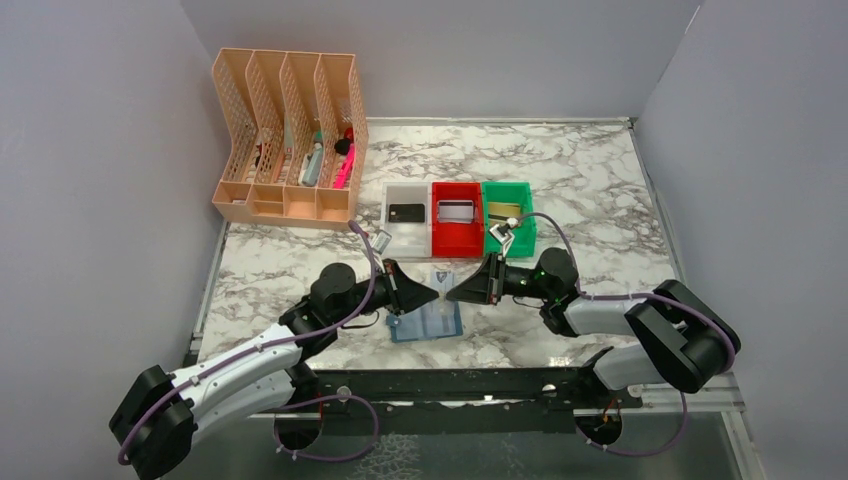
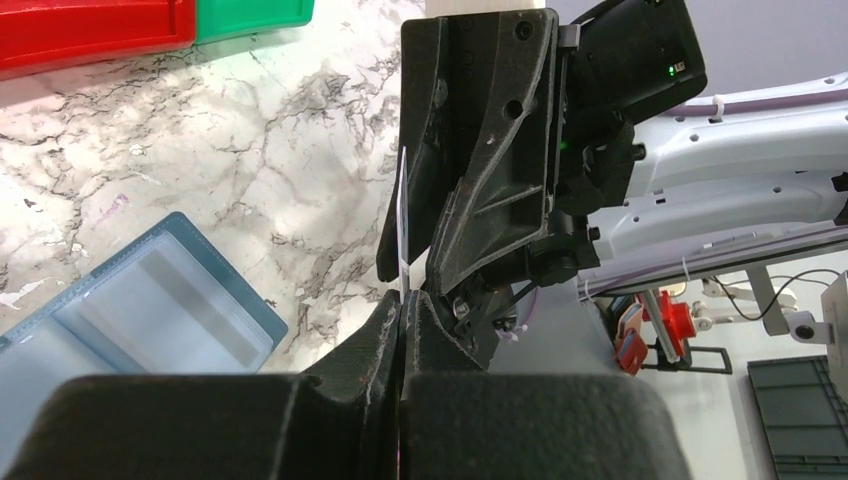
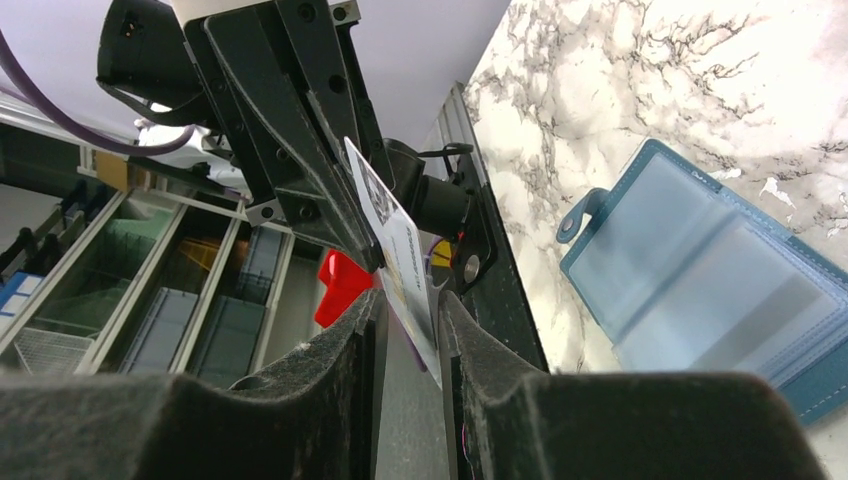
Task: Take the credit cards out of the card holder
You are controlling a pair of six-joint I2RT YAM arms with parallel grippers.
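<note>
The blue card holder lies open on the marble, its clear pockets facing up. Above it, my left gripper is shut on one edge of a pale credit card and holds it flat in the air. My right gripper meets it head-on. The card's free end sits between the right jaws, leaning on one finger with a gap still showing on the other side.
Behind the grippers stand a white bin with a black card, a red bin with a silver card, and a green bin with a gold card. A peach mesh file rack is at the back left.
</note>
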